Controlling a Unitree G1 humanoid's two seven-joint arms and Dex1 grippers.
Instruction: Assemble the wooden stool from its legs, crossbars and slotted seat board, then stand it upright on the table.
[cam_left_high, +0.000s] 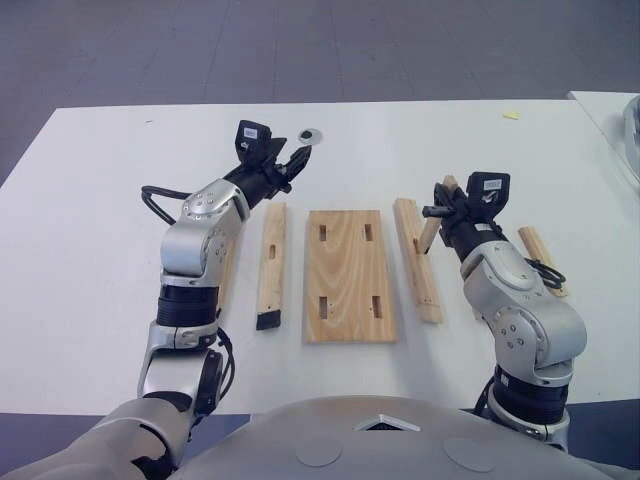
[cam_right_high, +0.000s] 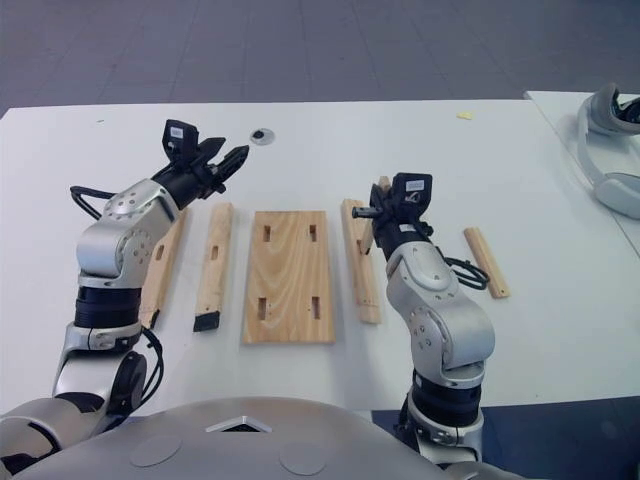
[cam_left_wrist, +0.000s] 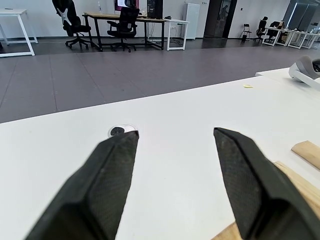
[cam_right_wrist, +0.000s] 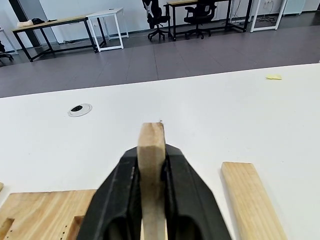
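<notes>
The slotted seat board (cam_left_high: 350, 275) lies flat at the table's middle. To its left lies a leg (cam_left_high: 271, 262) with a black foot, and another leg (cam_right_high: 165, 262) rests partly under my left arm. A third leg (cam_left_high: 417, 258) lies to the board's right, and a short crossbar (cam_left_high: 541, 258) lies farther right. My right gripper (cam_left_high: 438, 210) is shut on a wooden crossbar (cam_right_wrist: 151, 145), held above the right leg's far end. My left gripper (cam_left_wrist: 175, 165) hovers open and empty beyond the left leg's far end, with wide-spread fingers (cam_left_wrist: 112, 170).
A round cable grommet (cam_left_high: 311, 135) sits in the table just beyond the left gripper. A yellow note (cam_left_high: 511, 114) lies at the far right. A second table with a headset (cam_right_high: 615, 120) adjoins on the right. White tabletop (cam_left_high: 100, 200) spreads to the left.
</notes>
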